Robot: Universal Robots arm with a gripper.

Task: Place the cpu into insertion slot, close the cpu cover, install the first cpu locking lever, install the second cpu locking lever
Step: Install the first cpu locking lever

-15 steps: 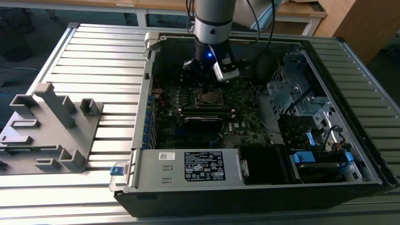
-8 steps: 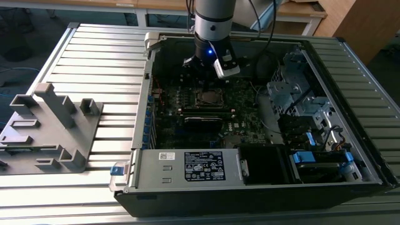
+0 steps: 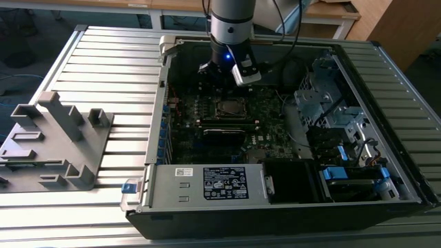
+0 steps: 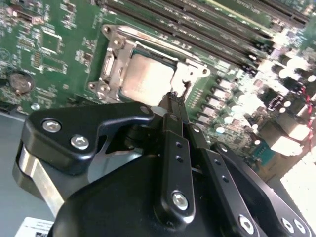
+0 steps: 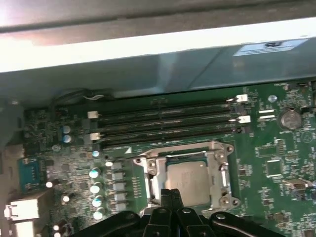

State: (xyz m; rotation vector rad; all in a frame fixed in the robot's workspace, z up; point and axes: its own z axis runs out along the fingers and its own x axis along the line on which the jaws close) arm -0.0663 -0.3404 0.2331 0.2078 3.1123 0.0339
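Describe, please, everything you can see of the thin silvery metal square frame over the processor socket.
The thin silvery metal cpu cover lies flat and closed on the socket of the green motherboard, beside the long dark memory slots. Its open centre window frames the dull silver-grey cpu seated beneath. Its rails look like shiny stamped metal, with screws at the corners. The black gripper hangs at one edge; whether it touches the cover cannot be told.

exterior high above; both wrist views near cpu (image 5: 190, 182)

Dull silver-grey metal tops the cpu (image 4: 145, 79), framed by the shinier bare-metal cpu cover (image 4: 109, 61); matt black gripper (image 4: 174, 98).
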